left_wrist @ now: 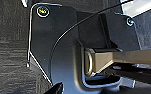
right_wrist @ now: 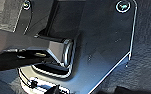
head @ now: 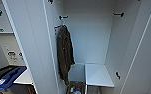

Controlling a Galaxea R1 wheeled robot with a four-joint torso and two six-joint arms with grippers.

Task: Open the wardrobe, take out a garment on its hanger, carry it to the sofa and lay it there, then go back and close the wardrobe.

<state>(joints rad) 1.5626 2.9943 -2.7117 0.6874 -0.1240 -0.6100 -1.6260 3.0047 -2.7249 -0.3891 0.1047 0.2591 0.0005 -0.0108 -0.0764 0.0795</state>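
Note:
The wardrobe (head: 91, 37) stands open right in front of me in the head view. Its left door (head: 33, 45) and right door (head: 141, 62) are both swung wide. The inside is plain white, with black hooks (head: 63, 17) on the side walls. A long dark olive-brown jacket (head: 64, 55) hangs from a hook on the left inner wall. In both wrist views my own dark plates hang above dark carpet (left_wrist: 8, 62).
A white shelf block (head: 97, 75) sits low in the wardrobe on the right, and a box of small items (head: 74, 88) lies on its floor. Left of the open door is a white surface with a blue and black object (head: 6, 76).

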